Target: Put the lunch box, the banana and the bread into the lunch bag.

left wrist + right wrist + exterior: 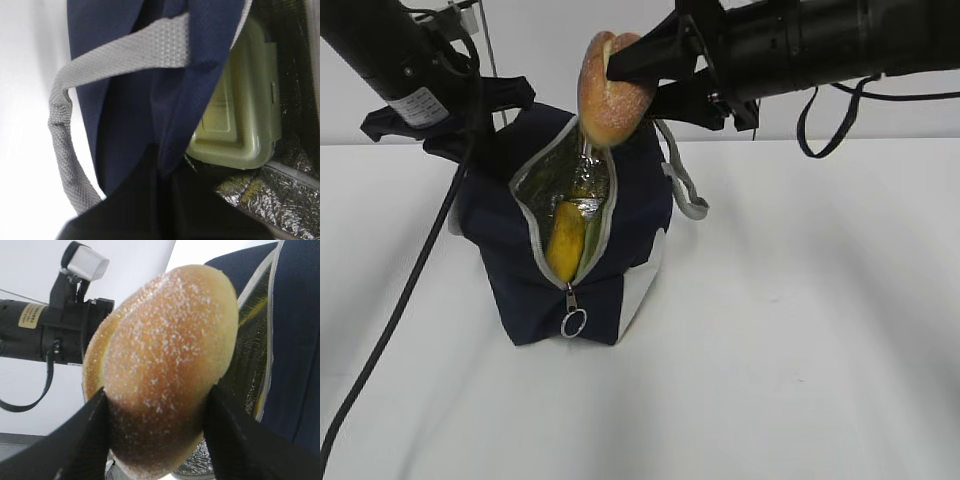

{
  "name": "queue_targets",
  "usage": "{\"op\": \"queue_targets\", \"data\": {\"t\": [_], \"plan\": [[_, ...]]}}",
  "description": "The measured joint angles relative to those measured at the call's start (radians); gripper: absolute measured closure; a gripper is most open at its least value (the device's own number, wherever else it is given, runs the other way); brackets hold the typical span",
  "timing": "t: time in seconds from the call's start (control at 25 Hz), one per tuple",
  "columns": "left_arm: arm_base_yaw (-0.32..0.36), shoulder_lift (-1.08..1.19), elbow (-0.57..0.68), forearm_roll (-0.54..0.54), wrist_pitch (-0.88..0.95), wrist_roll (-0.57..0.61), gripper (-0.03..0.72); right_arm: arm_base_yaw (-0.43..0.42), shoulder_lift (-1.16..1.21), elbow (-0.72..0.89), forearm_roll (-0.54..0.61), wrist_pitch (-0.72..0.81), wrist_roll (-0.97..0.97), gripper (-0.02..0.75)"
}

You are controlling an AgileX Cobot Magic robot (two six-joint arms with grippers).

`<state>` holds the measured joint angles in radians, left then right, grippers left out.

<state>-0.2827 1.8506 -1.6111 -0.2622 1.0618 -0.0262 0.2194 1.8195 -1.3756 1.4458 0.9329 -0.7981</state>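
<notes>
Right gripper (pixel 620 75) — jaws clamped on the bread (pixel 610 92), one finger on each flank of the roll. In the right wrist view the bread (pixel 165 365) fills the frame between the two black fingers (pixel 85 435), its golden crust dusted with fine white specks. The roll hangs end-down from the gripper.

Lunch bag (pixel 520 260) — navy fabric, standing upright on the white table (pixel 800 330), directly below the right gripper. Zipper parted into a long slit with silver foil lining showing inside; metal ring pull (pixel 573 323) hangs at the low end of the slit. A grey strap handle (pixel 682 185) loops out just under the right gripper's arm.

Banana (pixel 563 245) — yellow, inside the bag, seen through the slit below the held bread.

Lunch box (pixel 240 110) — sage-green lid visible in the left wrist view, lying inside the foil-lined interior, just beyond and to the right of the left gripper's reach.

Left gripper (pixel 485 135) — at the bag's upper rim on the side away from the right gripper. Fingers closed together on a fold of the navy fabric (pixel 165 125) at the opening; the grey strap (pixel 125 55) crosses just beyond them.
</notes>
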Motion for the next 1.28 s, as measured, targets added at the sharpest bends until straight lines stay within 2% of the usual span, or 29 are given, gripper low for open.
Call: {"op": "queue_targets", "data": {"t": [0.32,0.56,0.76,0.8,0.84,0.92,1.28], "plan": [[0.000,0.000,0.000,-0.003,-0.006,0.000,0.688,0.051,0.124,-0.101,-0.002,-0.006,-0.001,0.318],[0.000,0.000,0.000,-0.003,-0.008,0.000,0.688,0.072,0.168,-0.103,-0.020,-0.006,0.012,0.311],[0.000,0.000,0.000,-0.005,-0.008,0.000,0.688,0.072,0.196,-0.103,-0.026,-0.007,0.022,0.239],[0.000,0.000,0.000,-0.005,-0.008,0.000,0.688,0.072,0.202,-0.103,-0.031,-0.007,0.026,0.202],[0.000,0.000,0.000,-0.005,-0.008,0.000,0.688,0.072,0.204,-0.103,-0.032,-0.007,0.026,0.202],[0.000,0.000,0.000,-0.005,-0.008,0.000,0.688,0.072,0.204,-0.103,-0.032,-0.007,0.030,0.128],[0.000,0.000,0.000,-0.005,-0.009,0.000,0.688,0.072,0.204,-0.105,-0.026,0.023,0.032,0.104]]}}
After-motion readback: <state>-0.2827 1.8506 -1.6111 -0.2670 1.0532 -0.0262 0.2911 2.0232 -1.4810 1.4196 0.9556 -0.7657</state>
